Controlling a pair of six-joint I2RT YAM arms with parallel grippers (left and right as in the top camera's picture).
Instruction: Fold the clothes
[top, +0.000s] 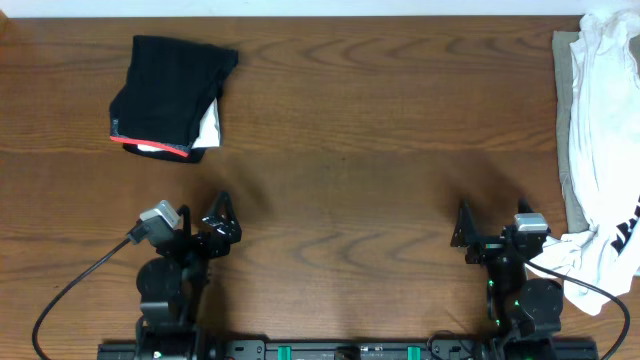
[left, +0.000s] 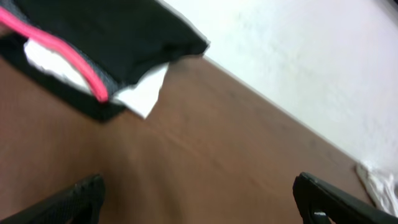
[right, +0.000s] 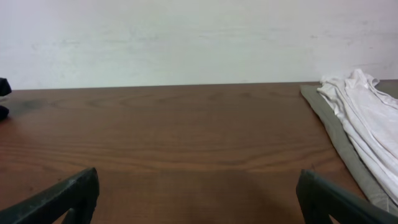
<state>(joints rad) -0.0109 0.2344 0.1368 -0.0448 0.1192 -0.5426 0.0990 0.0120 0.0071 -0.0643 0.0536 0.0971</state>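
My left tool (left: 199, 202) is wide open and holds nothing. My right tool (right: 199, 205) is open and empty too. Both are raised at the near edge of the counter (top: 350, 150), out of the way. The black leggings (top: 170, 95) lie folded in a small bundle at the far left, red edge showing, so I think they are done. The white and beige clothes (top: 600, 130) lie in a messy heap at the right edge, close to my right tool, which could reach them next.

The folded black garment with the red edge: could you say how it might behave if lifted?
Likely floppy: the folded black fabric garment lies in soft layers. Probably unfolds if lifted by one layer; a white piece sticks out loose.
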